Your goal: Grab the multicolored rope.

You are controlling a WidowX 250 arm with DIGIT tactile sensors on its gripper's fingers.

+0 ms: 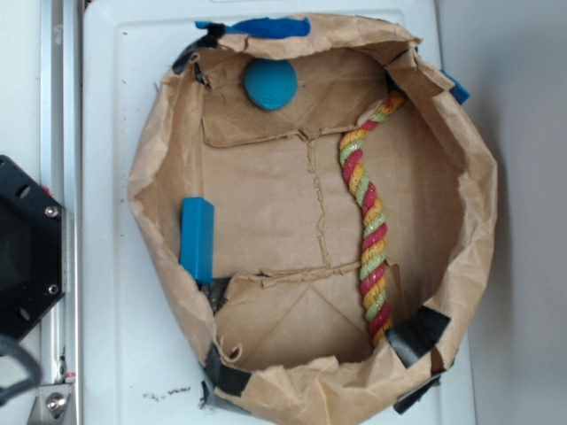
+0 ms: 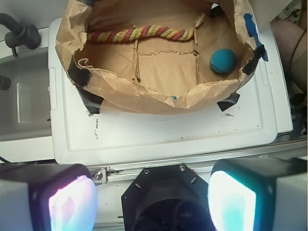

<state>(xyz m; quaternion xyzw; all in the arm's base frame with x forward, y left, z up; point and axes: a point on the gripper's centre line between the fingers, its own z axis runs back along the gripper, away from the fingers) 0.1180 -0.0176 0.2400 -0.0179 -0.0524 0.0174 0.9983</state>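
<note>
The multicolored rope (image 1: 367, 217), twisted from red, yellow-orange and light green strands, lies on the floor of a brown paper bag tray (image 1: 168, 133), along its right side from back to front. In the wrist view the rope (image 2: 142, 34) runs across the far part of the tray. My gripper (image 2: 151, 202) is open, its two pale pads far apart with nothing between them. It hovers high over the black robot base, well short of the tray and the rope. The exterior view does not show the gripper.
A teal ball (image 1: 270, 84) rests at the tray's back. A blue block (image 1: 196, 239) leans on its left wall. The tray stands on a white lid (image 1: 115, 71). The black robot base (image 1: 22, 257) and a metal rail (image 1: 62, 106) are at the left.
</note>
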